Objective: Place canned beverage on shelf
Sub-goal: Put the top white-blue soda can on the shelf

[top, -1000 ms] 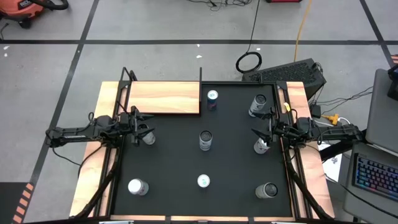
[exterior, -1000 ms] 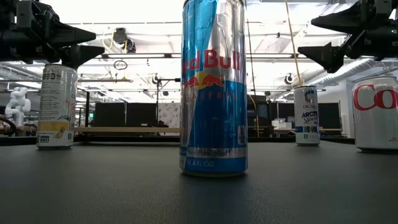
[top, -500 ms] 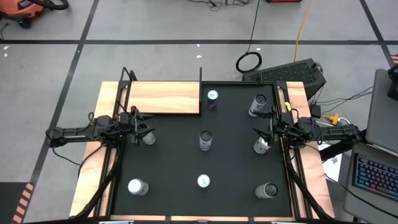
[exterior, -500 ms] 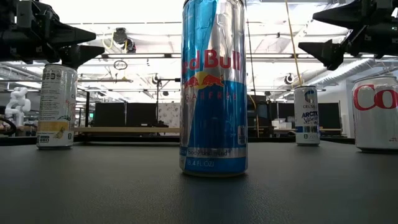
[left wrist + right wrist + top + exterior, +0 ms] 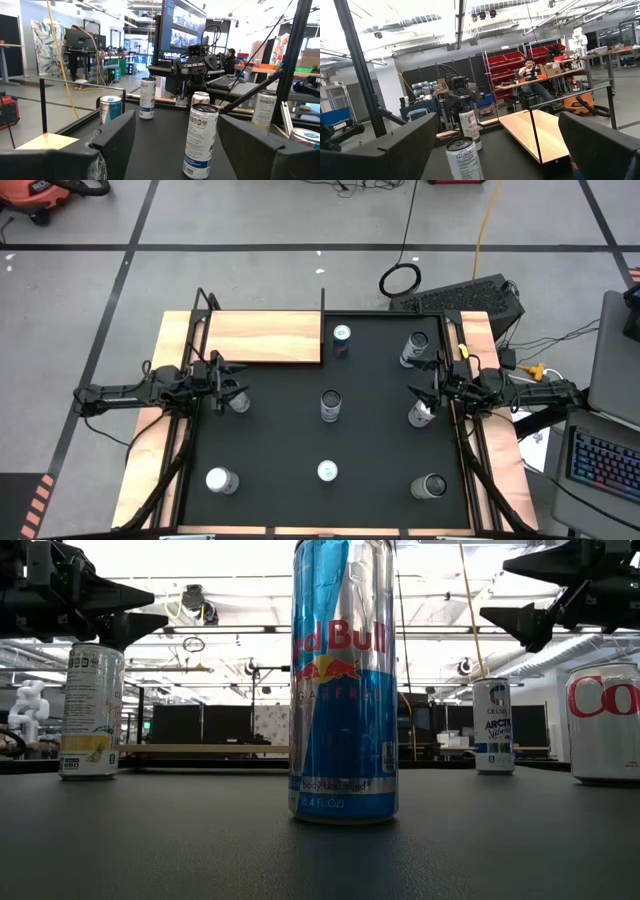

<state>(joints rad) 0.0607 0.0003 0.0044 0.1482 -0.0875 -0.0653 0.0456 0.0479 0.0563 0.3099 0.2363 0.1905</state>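
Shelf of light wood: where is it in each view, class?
High view: light-wood shelf at the black mat's far left corner.
Low view: thin pale strip far behind.
Left wrist view: one corner, by the mat.
Right wrist view: whole board, beside the mat.
Shared landmark: the mat.

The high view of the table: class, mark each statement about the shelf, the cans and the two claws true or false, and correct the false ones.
1. The shelf holds no can. True.
2. The left claw is shut on a can. False: it is open, holding nothing, with a can beside it.
3. A blue-topped can stands on the black mat just beside the shelf. True.
4. The right claw is over the shelf. False: it is at the mat's right edge, open, near another can.
5. All the cans lie on their sides. False: they stand upright.
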